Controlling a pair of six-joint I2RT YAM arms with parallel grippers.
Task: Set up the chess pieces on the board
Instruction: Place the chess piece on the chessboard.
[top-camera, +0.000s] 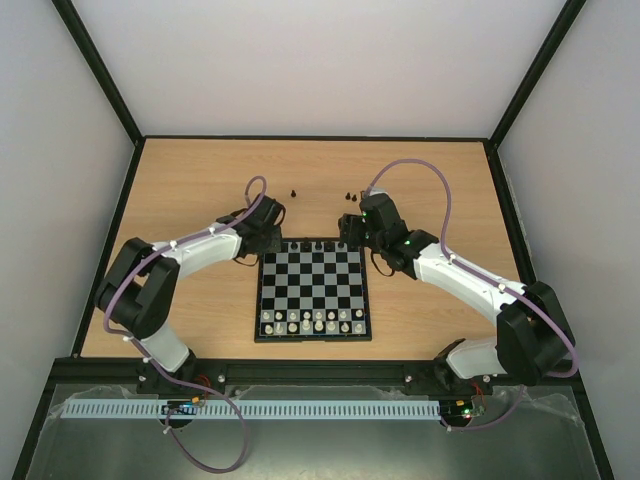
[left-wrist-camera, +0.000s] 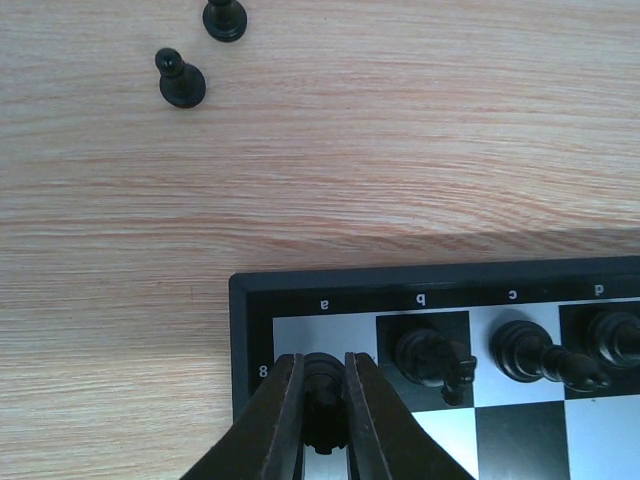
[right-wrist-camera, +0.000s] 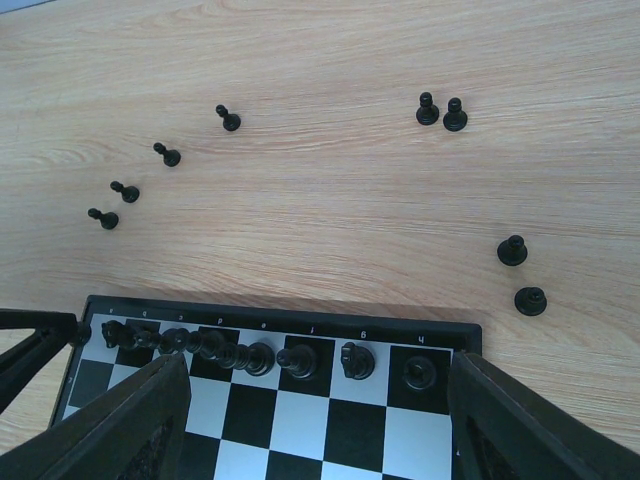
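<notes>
At board (left-wrist-camera: 252, 300) corner, tool (left-wrist-camera: 322, 362) around piece (left-wrist-camera: 323, 385)

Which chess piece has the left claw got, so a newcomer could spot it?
Find the board, then its far row of black pieces. At the corner square by the left arm, lettered a, sits one black piece. It alone is pinched in the left claw; its row neighbours stand free.
</notes>
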